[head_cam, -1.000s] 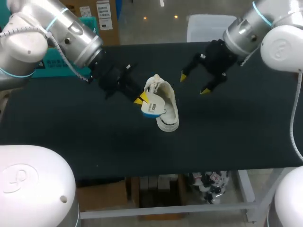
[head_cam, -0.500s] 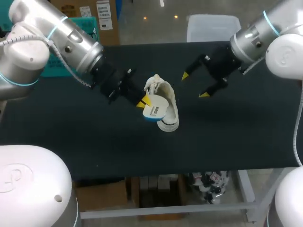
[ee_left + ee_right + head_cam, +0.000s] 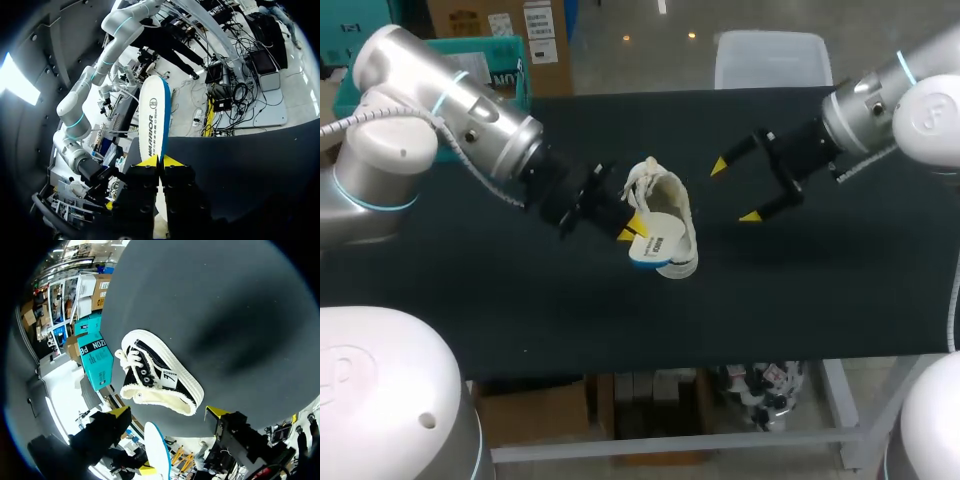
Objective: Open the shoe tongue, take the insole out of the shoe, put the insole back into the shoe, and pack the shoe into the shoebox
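A black shoe with a white sole (image 3: 668,205) stands upright in the middle of the black table (image 3: 820,290). My left gripper (image 3: 631,228) is just left of the shoe, shut on the middle of a white insole with a blue edge (image 3: 652,246). The insole hangs over the shoe's near end. In the left wrist view the insole (image 3: 154,117) sticks straight out from the closed yellow tips (image 3: 160,161). My right gripper (image 3: 735,190) hovers to the right of the shoe, open and empty. In its own view the shoe (image 3: 160,374) stands ahead of its spread fingers (image 3: 167,412), with the insole (image 3: 157,450) nearer.
A teal box (image 3: 505,68) stands at the table's back left corner, behind my left arm; the right wrist view shows it (image 3: 97,357) beyond the shoe. A pale plastic bin (image 3: 770,55) sits past the far edge.
My left gripper has carried the insole a little right and toward the front, over the shoe's near end. My right gripper has come down a little and turned, still open.
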`<action>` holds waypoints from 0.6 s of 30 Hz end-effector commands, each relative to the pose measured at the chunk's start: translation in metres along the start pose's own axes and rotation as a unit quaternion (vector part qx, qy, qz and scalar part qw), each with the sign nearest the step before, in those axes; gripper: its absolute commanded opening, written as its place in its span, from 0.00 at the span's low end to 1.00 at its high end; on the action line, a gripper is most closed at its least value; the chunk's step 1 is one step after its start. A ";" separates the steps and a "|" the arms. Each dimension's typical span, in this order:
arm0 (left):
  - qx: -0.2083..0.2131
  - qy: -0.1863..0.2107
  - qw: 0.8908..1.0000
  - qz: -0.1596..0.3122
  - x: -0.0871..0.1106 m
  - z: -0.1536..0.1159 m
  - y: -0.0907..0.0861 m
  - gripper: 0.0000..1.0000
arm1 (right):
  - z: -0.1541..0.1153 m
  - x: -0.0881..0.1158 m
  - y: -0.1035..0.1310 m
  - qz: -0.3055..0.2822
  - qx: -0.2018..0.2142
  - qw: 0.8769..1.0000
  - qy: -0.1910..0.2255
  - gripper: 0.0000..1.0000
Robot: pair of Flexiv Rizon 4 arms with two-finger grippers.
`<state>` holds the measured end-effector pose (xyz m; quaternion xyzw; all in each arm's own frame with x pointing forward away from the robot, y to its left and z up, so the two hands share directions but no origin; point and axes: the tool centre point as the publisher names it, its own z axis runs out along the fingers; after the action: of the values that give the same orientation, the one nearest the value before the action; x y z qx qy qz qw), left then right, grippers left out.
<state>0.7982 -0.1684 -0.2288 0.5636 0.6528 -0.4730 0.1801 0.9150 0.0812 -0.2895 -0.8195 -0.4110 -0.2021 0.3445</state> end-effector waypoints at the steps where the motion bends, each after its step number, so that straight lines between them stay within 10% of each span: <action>1: 0.018 -0.013 1.000 -0.004 0.010 0.001 0.015 0.00 | 0.000 0.002 0.003 0.000 0.004 1.000 -0.002 1.00; 18: 0.034 -0.042 0.998 0.011 0.013 0.001 0.030 0.00 | 0.047 0.004 -0.022 0.035 0.044 0.994 0.090 1.00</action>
<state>0.8170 -0.1614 -0.2478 0.5556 0.6251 -0.5123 0.1951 0.9027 0.1252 -0.2995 -0.8027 -0.3654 -0.2296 0.4117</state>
